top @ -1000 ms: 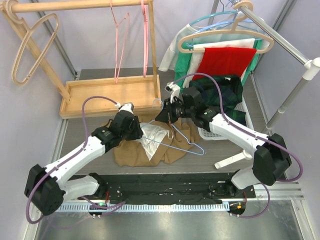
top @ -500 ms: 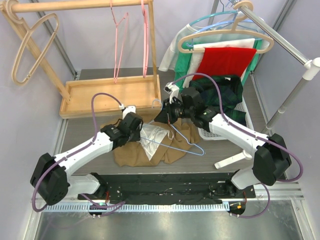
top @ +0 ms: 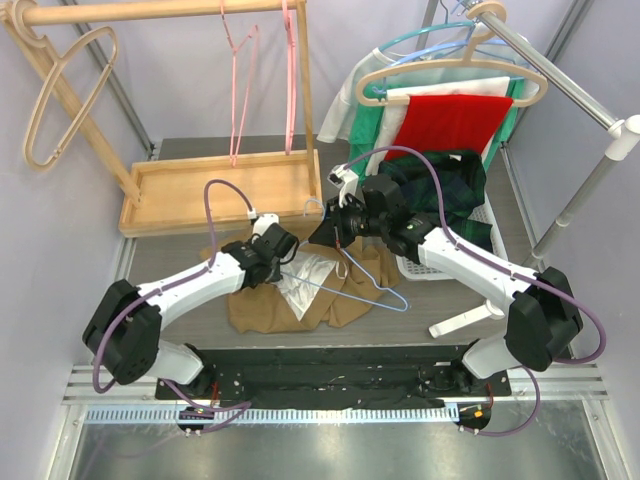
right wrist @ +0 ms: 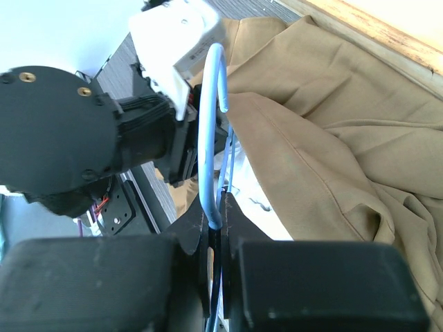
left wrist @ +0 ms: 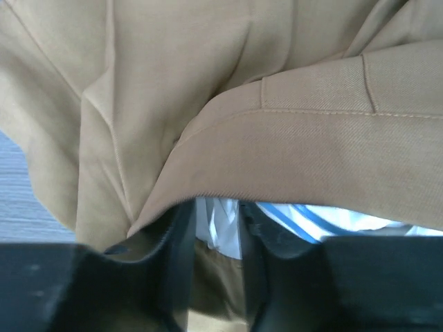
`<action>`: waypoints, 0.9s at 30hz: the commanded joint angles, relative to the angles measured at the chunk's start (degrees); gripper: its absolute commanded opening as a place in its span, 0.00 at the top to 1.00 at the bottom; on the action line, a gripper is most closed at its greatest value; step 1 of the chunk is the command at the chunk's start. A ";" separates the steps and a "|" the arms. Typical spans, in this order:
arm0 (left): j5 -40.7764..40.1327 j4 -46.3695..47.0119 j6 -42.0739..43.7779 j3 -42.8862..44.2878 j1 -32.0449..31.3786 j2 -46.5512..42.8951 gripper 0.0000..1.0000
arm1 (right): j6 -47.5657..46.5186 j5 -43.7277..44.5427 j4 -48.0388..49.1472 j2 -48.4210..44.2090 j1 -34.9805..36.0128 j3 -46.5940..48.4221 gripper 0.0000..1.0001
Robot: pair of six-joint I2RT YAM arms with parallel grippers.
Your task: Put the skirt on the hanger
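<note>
The tan skirt (top: 262,305) lies crumpled on the table with its white lining (top: 305,272) showing. My right gripper (top: 337,236) is shut on the hook of the blue wire hanger (top: 372,290), which rests across the skirt; the hook (right wrist: 208,131) rises from between the shut jaws. My left gripper (top: 284,250) is at the skirt's upper edge. In the left wrist view its fingers (left wrist: 178,256) stand a narrow gap apart, tips tucked under the tan waistband (left wrist: 311,145). White lining (left wrist: 220,223) and tan cloth show in the gap.
A wooden tray (top: 215,188) and rack with pink hangers (top: 238,70) stand behind the skirt. A white basket (top: 478,225) with dark plaid cloth is at the right. Beside it is a metal rail (top: 560,80) hung with clothes.
My left gripper has moved down at the skirt's top edge. The right gripper and hanger have stayed put.
</note>
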 commanded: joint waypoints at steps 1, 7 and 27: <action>2.31 2.04 -0.63 1.70 -0.40 1.51 0.79 | -0.35 -1.06 1.54 -1.37 0.35 1.82 0.99; 2.94 1.69 -1.42 0.12 -0.31 1.51 0.92 | -0.35 -0.79 1.45 -1.55 0.35 1.64 0.99; 9.79 -0.96 5.96 4.69 -0.22 -11.49 1.00 | -2.46 0.79 -6.37 -7.96 -1.76 1.73 0.99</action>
